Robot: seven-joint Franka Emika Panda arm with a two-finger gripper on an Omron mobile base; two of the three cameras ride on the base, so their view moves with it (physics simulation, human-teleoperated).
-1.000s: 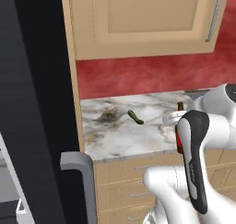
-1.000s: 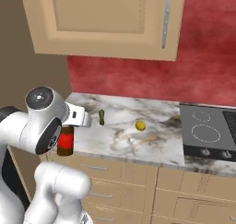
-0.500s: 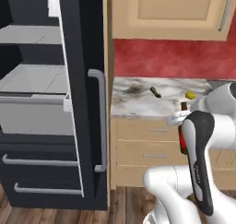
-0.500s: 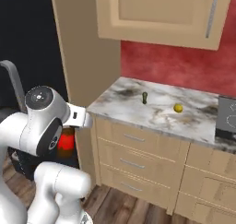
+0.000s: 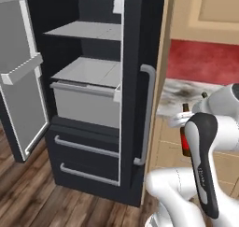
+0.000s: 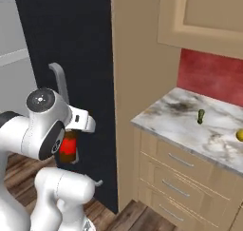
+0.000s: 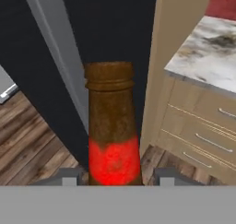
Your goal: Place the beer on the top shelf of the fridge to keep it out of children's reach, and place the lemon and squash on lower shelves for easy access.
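My gripper [image 7: 115, 180] is shut on the beer [image 7: 113, 126], a brown bottle with a red label standing upright between the fingertips [image 7: 69, 178]. The beer [image 6: 70, 147] hangs at my chest height in front of the fridge's [image 6: 66, 59] black side; it also peeks out behind my forearm as the beer [image 5: 185, 144]. The fridge [image 5: 133, 58] stands open. Inside are the top shelf [image 5: 88, 30] and a lower shelf [image 5: 88, 72], both bare. The squash [image 6: 201, 116] and the lemon [image 6: 240, 135] lie on the marble counter [image 6: 180, 118] to the right.
The open left door [image 5: 21, 81] with its white rack swings out at the left. The open right door carries a curved grey handle [image 5: 147, 114], the same handle [image 7: 55, 48] close ahead of the bottle. A grey bin [image 5: 84, 104] sits under the lower shelf. Tan drawers [image 6: 180, 178] stand below the counter.
The whole picture has shifted: the base has moved left from the counter to the fridge, whose open inside now shows. The beer stays in my shut gripper.
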